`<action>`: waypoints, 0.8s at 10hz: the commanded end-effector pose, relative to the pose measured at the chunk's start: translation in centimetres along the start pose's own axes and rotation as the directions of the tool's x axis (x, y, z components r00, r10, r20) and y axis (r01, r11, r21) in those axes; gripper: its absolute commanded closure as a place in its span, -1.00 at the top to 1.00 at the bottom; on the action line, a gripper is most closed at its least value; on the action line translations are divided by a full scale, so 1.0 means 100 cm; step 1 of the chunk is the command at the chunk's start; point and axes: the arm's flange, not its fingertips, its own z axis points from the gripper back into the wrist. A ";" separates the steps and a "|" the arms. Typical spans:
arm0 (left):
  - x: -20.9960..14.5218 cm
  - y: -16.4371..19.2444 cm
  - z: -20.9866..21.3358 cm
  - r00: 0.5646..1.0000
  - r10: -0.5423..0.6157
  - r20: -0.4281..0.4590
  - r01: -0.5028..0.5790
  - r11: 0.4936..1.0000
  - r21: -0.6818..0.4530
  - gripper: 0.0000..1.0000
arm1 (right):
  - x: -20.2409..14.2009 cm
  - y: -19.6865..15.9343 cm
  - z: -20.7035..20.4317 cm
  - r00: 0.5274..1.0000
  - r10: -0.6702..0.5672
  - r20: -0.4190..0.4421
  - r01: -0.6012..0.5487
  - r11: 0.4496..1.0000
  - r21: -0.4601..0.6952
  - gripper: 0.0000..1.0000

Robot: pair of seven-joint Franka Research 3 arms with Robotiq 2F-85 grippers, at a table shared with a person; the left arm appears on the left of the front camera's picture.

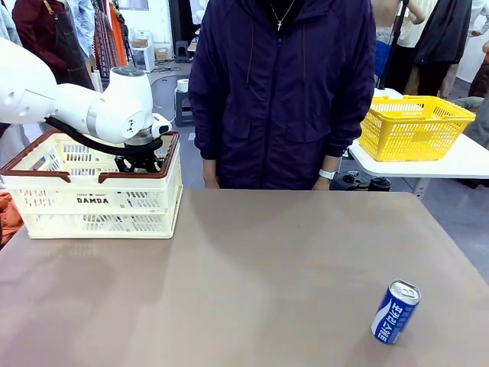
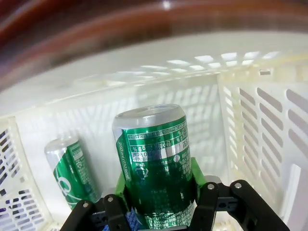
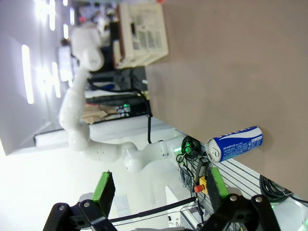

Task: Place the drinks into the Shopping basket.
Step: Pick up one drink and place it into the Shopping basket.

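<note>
Slim green can (image 2: 155,166), silver top

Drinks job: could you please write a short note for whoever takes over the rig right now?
Left gripper: shut on a green can, down inside the Shopping basket, not yet released.
Right gripper: open, holding nothing.
Done: a second green can is already in the basket.
Left: release the held can, then fetch the blue can from the table, on the robot's right side.

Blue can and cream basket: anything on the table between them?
Nothing; the front view shows bare brown tabletop between the basket and the blue can.
</note>
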 end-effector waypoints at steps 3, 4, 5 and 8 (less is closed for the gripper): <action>0.007 0.009 0.007 1.000 0.001 0.015 0.000 1.000 -0.023 1.00 | -0.002 0.003 0.000 1.000 -0.010 -0.009 0.010 1.000 -0.006 1.00; 0.007 0.013 0.010 1.000 0.006 0.022 -0.005 1.000 -0.021 1.00 | -0.002 0.003 0.000 1.000 -0.010 -0.009 0.010 1.000 -0.006 1.00; 0.007 0.015 0.014 0.999 0.008 0.031 -0.008 1.000 -0.013 1.00 | -0.002 0.003 0.000 1.000 -0.010 -0.009 0.010 1.000 -0.006 1.00; 0.008 0.026 0.036 0.997 0.021 0.075 -0.020 1.000 -0.021 1.00 | -0.002 0.003 0.000 1.000 -0.010 -0.009 0.010 1.000 -0.006 1.00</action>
